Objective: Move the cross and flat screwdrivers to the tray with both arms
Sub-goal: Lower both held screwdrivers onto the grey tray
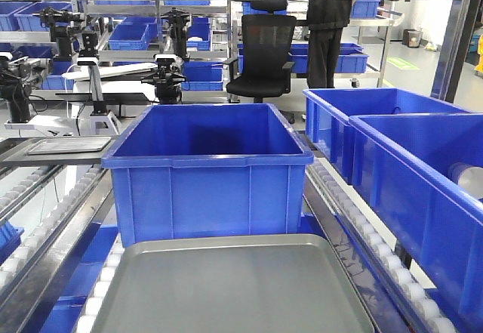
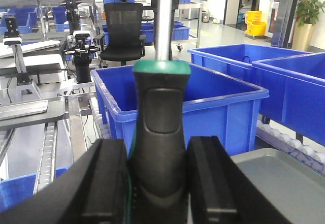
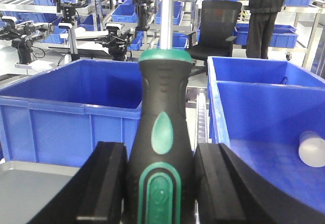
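In the left wrist view my left gripper (image 2: 158, 183) is shut on the black and green handle of a screwdriver (image 2: 161, 127), whose steel shaft points up out of view. In the right wrist view my right gripper (image 3: 160, 183) is shut on a second black and green screwdriver (image 3: 165, 132), shaft also pointing up. I cannot tell which tip is cross or flat. The grey metal tray (image 1: 234, 288) lies empty at the front in the exterior view, and shows at lower right in the left wrist view (image 2: 284, 183) and lower left in the right wrist view (image 3: 35, 188). Neither gripper shows in the exterior view.
A large empty blue bin (image 1: 207, 167) stands just behind the tray on the roller conveyor. Two more blue bins (image 1: 400, 159) stand to the right; one holds a white cylinder (image 3: 312, 149). A small grey tray (image 1: 68, 146), robot arms, shelves and a black office chair (image 1: 260, 53) are behind.
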Available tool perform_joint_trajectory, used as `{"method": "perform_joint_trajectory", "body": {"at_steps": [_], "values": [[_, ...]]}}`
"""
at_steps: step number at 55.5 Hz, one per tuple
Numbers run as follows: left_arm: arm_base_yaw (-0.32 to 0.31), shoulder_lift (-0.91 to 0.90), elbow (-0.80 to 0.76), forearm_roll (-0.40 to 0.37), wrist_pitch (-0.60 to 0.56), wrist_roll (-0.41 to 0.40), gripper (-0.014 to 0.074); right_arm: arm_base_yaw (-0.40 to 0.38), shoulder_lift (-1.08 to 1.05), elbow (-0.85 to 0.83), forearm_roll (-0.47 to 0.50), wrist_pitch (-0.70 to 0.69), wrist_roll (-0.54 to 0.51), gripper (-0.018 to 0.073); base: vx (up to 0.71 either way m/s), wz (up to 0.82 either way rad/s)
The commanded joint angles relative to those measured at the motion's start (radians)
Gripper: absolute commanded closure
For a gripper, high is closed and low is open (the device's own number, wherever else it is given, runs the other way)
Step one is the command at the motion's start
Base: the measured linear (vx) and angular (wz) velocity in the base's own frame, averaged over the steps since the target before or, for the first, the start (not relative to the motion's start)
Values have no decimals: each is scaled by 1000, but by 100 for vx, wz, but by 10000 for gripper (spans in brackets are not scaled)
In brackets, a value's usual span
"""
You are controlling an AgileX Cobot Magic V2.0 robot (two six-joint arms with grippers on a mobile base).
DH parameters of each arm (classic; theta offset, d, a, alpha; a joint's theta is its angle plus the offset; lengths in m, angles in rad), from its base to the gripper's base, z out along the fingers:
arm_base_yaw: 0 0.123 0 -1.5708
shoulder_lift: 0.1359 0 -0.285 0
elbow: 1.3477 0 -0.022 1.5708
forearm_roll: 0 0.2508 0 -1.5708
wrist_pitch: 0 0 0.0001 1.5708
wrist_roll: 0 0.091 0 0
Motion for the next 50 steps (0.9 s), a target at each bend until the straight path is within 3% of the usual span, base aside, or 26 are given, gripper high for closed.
{"method": "perform_joint_trajectory", "body": {"at_steps": [1,8,15,19,24,32,39,50], "values": [[-5,2,-30,-16,-71,-13,594,-4,20,-28,49,-71,21,567,0,0],[-5,90,-30,-92,-51,-30,594,-3,114,-28,210,11,-3,567,0,0],[-5,257,-30,-197,-73,-25,594,6,260,-30,453,95,-157,567,0,0],[-5,354,-30,-265,-88,-25,594,64,352,-31,532,98,-226,567,0,0],[-14,477,-30,-370,-106,-5,594,167,469,-31,527,40,-212,567,0,0],[-83,654,-34,-578,-163,111,594,284,631,-44,517,-54,-178,567,0,0],[-136,761,-34,-719,-201,183,594,299,747,-88,540,-47,-144,567,0,0],[-177,833,-34,-796,-247,220,594,299,850,-110,531,-58,-154,567,0,0]]}}
